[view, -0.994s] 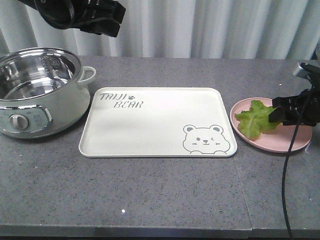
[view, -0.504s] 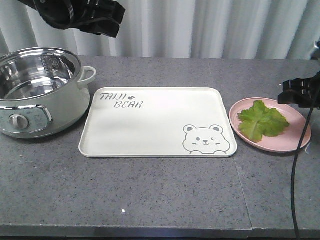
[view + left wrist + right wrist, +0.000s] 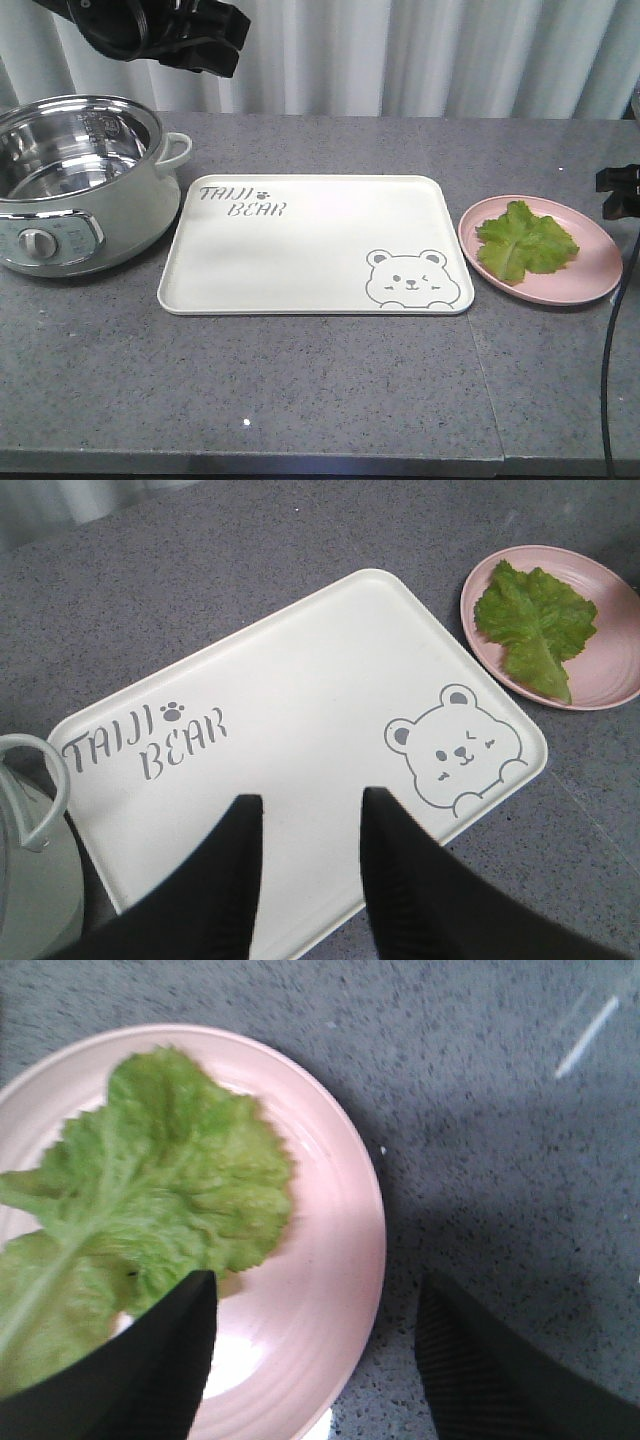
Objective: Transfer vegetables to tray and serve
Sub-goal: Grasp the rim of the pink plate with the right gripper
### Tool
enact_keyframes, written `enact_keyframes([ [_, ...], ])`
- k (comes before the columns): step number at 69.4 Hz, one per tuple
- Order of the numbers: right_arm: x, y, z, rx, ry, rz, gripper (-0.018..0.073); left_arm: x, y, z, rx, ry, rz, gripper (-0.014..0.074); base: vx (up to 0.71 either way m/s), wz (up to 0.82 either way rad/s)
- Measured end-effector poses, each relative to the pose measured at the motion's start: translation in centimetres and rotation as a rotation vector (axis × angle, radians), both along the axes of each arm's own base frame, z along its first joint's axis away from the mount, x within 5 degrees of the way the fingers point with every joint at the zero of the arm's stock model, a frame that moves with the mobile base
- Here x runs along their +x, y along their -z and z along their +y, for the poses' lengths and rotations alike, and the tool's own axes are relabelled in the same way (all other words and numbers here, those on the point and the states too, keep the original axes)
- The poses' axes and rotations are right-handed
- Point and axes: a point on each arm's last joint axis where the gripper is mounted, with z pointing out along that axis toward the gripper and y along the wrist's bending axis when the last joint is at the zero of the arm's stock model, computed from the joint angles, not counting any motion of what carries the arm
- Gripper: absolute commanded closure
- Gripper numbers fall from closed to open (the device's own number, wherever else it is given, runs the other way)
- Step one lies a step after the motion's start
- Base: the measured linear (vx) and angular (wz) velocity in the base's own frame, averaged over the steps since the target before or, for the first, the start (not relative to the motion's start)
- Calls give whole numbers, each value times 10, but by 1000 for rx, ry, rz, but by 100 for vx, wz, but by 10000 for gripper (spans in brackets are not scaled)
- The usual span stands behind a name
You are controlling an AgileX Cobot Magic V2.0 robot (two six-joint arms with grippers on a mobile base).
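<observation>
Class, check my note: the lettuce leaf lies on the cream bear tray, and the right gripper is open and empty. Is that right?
Not quite: the lettuce leaf lies on the pink plate, beside the tray, as the front view shows. The rest holds.

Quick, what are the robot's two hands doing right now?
Left gripper: open, empty.
Right gripper: open, empty, above the round pink plate.

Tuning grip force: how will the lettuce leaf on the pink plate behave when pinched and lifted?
Probably floppy: the lettuce leaf is thin and crinkled, so unsupported edges would likely droop. Likely very light; it lies flat on the pink plate. Its paler rib looks the firmest place to pinch.
</observation>
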Motion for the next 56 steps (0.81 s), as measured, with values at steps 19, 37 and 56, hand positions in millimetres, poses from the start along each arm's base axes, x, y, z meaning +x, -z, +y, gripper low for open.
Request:
enact_keyframes([
  [19,13,39,-7,21,70,110,124,0,0,0,1,0,1,367,0,0],
  [37,18,55,-11,31,111,140,124,0,0,0,1,0,2,367,0,0],
  [56,22,69,-12,40,114,172,172,0,0,0,1,0,2,367,0,0],
])
